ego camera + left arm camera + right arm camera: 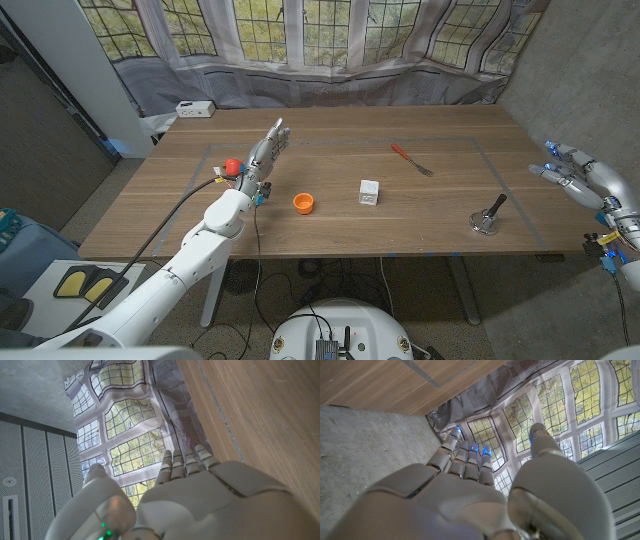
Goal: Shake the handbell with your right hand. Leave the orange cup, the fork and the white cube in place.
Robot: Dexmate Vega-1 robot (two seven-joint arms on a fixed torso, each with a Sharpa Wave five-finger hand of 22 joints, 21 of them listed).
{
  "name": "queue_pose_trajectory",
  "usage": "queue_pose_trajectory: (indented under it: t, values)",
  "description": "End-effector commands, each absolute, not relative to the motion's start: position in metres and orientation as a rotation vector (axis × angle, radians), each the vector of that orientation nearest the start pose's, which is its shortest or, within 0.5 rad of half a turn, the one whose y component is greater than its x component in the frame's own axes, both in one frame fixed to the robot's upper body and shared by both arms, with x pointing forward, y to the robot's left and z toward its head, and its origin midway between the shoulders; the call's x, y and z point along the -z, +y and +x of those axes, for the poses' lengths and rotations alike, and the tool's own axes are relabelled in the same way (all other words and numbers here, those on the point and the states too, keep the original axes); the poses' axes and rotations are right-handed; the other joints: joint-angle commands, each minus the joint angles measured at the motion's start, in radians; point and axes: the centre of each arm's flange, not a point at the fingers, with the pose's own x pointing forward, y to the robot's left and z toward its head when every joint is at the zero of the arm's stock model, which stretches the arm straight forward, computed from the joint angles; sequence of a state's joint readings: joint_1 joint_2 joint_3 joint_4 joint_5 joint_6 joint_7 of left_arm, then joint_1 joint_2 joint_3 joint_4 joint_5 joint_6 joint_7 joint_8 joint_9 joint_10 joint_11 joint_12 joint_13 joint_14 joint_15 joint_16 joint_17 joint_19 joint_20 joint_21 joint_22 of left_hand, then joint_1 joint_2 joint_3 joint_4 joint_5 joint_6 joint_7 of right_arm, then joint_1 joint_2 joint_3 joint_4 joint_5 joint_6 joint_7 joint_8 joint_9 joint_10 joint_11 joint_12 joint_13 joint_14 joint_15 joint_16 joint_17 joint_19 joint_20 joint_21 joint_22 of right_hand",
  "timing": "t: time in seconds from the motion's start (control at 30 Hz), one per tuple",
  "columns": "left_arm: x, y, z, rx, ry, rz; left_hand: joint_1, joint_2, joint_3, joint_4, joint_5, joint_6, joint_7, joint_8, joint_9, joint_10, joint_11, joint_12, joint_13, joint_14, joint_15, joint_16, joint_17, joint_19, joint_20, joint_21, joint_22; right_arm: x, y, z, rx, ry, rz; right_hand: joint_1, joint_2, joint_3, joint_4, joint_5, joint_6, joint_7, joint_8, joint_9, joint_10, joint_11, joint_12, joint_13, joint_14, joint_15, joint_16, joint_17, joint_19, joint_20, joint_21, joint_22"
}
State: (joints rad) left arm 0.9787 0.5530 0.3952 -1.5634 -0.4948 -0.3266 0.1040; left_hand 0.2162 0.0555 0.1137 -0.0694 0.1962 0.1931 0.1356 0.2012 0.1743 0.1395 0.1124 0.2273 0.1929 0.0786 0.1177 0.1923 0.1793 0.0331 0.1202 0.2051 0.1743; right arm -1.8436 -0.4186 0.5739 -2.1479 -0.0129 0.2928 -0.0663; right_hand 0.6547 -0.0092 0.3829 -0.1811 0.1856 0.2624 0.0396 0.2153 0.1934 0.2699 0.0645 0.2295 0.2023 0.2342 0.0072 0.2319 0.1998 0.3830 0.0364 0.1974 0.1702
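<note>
Nothing is grasped at this moment. The handbell (487, 217) stands upright on the table (330, 232), near the front edge on the right, metal bowl mouth down and dark handle pointing up. The right hand (578, 178) hangs off the table's right edge, well apart from the bell, fingers spread and empty; the right wrist view shows the same right hand (470, 495) with fingers extended and apart, nothing between them. Judging from this, the reach has not begun, and the bell's upright stance means the hand can come in from above to take the handle. The left hand (263, 155) hovers well above the left part of the table with fingers straight and pointing to the far side, holding nothing; the left wrist view shows that left hand (190, 490) open too. It looks parked out of the way, since the task belongs to the right arm. The orange cup (304, 203) sits upright at the middle, the white cube (369, 192) just right of it, and the fork (410, 159) with a red handle lies farther back, right of centre. All three lie left of the bell, so a reach from the right should not cross them. A red knob (232, 166) sits by the left wrist.
</note>
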Motion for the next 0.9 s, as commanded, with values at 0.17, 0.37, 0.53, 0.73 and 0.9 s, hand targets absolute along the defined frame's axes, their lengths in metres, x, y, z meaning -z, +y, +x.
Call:
queue_pose_trajectory:
  t: [0.17,0.37,0.53,0.73,0.9]
  values:
    - [0.025,0.230,0.601,0.253,-0.715,0.065,0.011,0.008,0.001,-0.005,-0.003,0.013,0.004,-0.003,0.006,0.010,-0.001,-0.003,0.004,0.008,0.001,0.000,0.001,0.002,0.009,-0.003,0.006,0.058,-0.449,0.346,0.343,-0.575,-0.819,0.037,-0.008,0.007,0.007,0.012,0.026,0.027,0.008,0.002,0.018,0.005,-0.001,0.002,0.044,0.007,0.015,-0.001,0.028,0.000,0.011,0.001]
    - [0.024,0.229,0.604,0.262,-0.714,0.066,0.012,0.010,0.003,-0.006,-0.003,0.016,0.004,-0.003,0.006,0.013,0.000,-0.003,0.004,0.009,0.001,0.000,0.001,0.002,0.010,-0.004,0.006,0.050,-0.442,0.343,0.340,-0.498,-0.888,0.053,-0.009,0.008,0.008,0.015,0.025,0.052,0.003,0.001,0.013,0.017,-0.008,0.001,0.051,0.011,0.015,-0.001,0.033,0.000,0.010,0.001]
    - [0.023,0.227,0.607,0.271,-0.712,0.063,0.013,0.011,0.003,-0.006,-0.004,0.017,0.004,-0.003,0.006,0.015,-0.002,-0.003,0.004,0.010,0.000,-0.001,0.001,0.003,0.009,-0.004,0.006,0.045,-0.437,0.343,0.339,-0.470,-0.906,0.072,-0.006,0.014,0.006,0.017,0.020,0.050,0.000,0.001,0.010,0.014,-0.012,0.000,0.058,0.008,0.016,0.000,0.038,-0.003,0.009,0.001]
    - [0.023,0.227,0.609,0.278,-0.710,0.058,0.014,0.013,0.005,-0.007,-0.004,0.018,0.003,-0.004,0.006,0.014,-0.001,-0.003,0.004,0.012,0.001,0.000,0.001,0.003,0.009,-0.004,0.006,0.039,-0.431,0.343,0.331,-0.447,-0.932,0.099,-0.016,0.013,0.005,0.019,0.046,0.064,0.005,0.000,0.041,0.022,-0.007,-0.002,0.093,0.012,0.025,-0.001,0.070,-0.006,0.016,0.000]
    - [0.023,0.231,0.607,0.270,-0.715,0.059,0.015,0.014,0.005,-0.008,-0.004,0.019,0.004,-0.004,0.006,0.014,-0.002,-0.004,0.004,0.011,0.002,-0.001,0.001,0.002,0.010,-0.004,0.006,0.034,-0.426,0.344,0.321,-0.420,-0.962,0.111,-0.016,0.014,0.006,0.021,0.048,0.057,0.004,0.000,0.048,0.013,-0.007,-0.002,0.103,-0.003,0.027,0.000,0.080,-0.008,0.017,0.001]
